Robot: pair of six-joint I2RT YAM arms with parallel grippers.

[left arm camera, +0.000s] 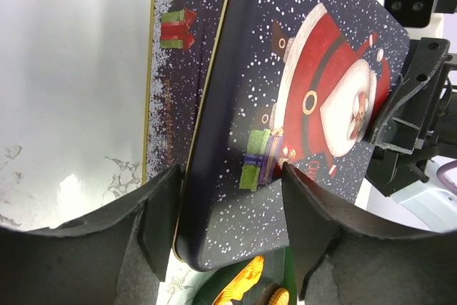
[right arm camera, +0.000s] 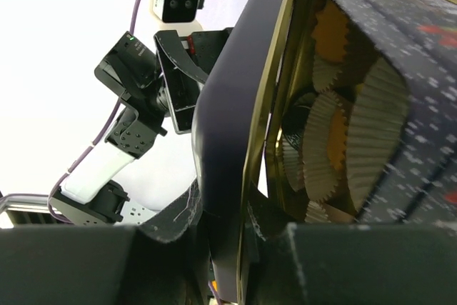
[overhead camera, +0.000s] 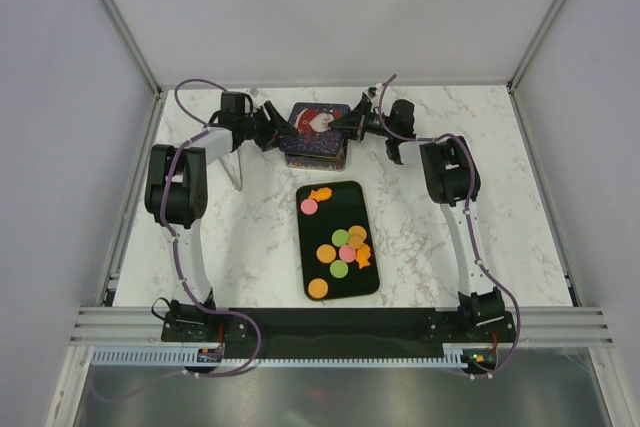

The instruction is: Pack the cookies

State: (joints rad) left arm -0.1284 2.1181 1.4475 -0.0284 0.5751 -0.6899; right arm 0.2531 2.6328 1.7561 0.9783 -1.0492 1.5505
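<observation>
- Marble-patterned table (overhead camera: 240, 247) carrying a black tray (overhead camera: 340, 215) at centre, with a Santa-printed tin (overhead camera: 312, 155) at 12 o'clock of the tray.
- Left gripper (overhead camera: 268, 133) at 9 o'clock of the tin. Fingers (left arm camera: 161, 226) apart, straddling the near edge of the lid (left arm camera: 314, 105). Cannot tell whether pressed on it or merely bracketing it.
- Lid tilted up off the gold rim of the tin, not yet seated on it.
- Cookies (overhead camera: 348, 252) lying loose on the tray at 6 o'clock of the tin, in orange, pink and green. None in either gripper. Orange pieces also noted inside some paper cups (right arm camera: 371, 126) in the tin.
- Right gripper (overhead camera: 352, 125) at 3 o'clock of the tin, clamped on the lid's far edge.
- Step in hand, as judged: putting the lid on to close the tin.
- Recommended: seat the left fingers fully on the lid edge before lowering. Lower both sides level, since a one-sided push is likely to jam the lid on the rim or drag the tin. Press straight down until seated on the rim.
</observation>
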